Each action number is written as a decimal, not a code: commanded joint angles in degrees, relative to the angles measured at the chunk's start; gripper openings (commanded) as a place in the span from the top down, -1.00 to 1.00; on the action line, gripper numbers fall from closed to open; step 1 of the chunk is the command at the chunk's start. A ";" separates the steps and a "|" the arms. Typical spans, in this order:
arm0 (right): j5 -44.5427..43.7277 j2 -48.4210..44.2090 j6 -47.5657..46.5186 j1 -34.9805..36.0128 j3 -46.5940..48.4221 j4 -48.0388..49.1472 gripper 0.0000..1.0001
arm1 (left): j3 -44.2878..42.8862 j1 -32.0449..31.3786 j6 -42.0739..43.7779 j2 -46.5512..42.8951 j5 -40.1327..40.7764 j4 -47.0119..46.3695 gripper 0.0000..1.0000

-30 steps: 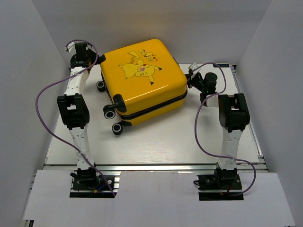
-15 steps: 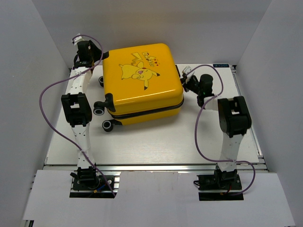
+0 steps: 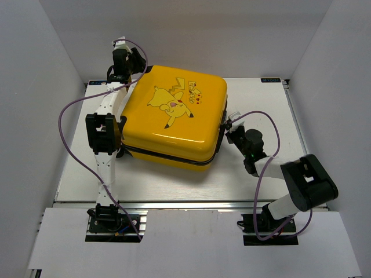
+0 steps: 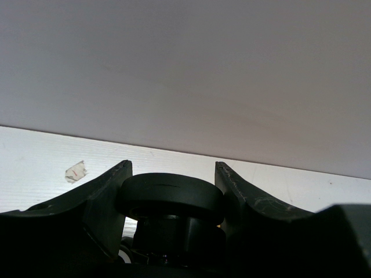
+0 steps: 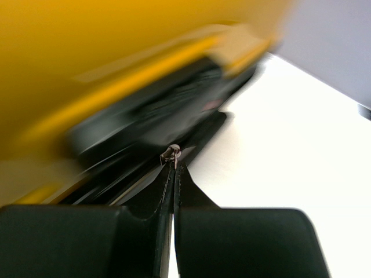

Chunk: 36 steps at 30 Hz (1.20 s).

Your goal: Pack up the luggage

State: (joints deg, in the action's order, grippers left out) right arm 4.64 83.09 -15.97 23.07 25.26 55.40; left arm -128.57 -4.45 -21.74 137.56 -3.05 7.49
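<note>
The luggage (image 3: 174, 119), a yellow hard-shell case with a Pikachu print, lies flat and closed in the middle of the table, turned at an angle. At its back left corner, my left gripper (image 3: 135, 65) is shut on one of its black wheels (image 4: 171, 197); the fingers (image 4: 107, 191) press the wheel from both sides. My right gripper (image 3: 228, 128) sits at the case's right side. Its fingertips (image 5: 175, 169) are shut on the small metal zipper pull (image 5: 171, 153) of the black zipper trim (image 5: 145, 110). The case looks blurred in the right wrist view.
White walls enclose the table (image 3: 290, 116) at the back and both sides, close behind the left gripper. A small scrap of tape (image 4: 75, 171) lies on the table near the back wall. Purple cables loop beside both arms.
The luggage has swung clockwise on the table. My left gripper went back and right with the wheel corner. My right gripper came toward the near edge along the case's right side.
</note>
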 commanded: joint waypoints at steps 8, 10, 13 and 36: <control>-14.07 16.39 0.32 -7.95 15.25 24.14 1.00 | 4.56 -10.76 8.46 1.48 -6.71 13.52 1.00; -7.92 18.77 0.58 -9.53 18.33 24.49 1.00 | 4.21 -10.76 9.42 1.66 -5.39 13.69 1.00; 4.37 21.50 1.02 -11.90 21.93 24.06 1.00 | 3.60 -10.76 10.39 1.92 -5.56 13.35 1.00; 13.64 9.99 2.17 -13.84 13.43 10.79 1.00 | 3.40 -8.47 -19.08 -30.83 32.74 56.21 -0.96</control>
State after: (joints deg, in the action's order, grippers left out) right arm 15.09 98.06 -12.67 7.18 39.18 59.29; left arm -127.35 -13.80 -30.50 117.91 18.92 46.17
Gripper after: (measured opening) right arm 0.005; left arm 0.982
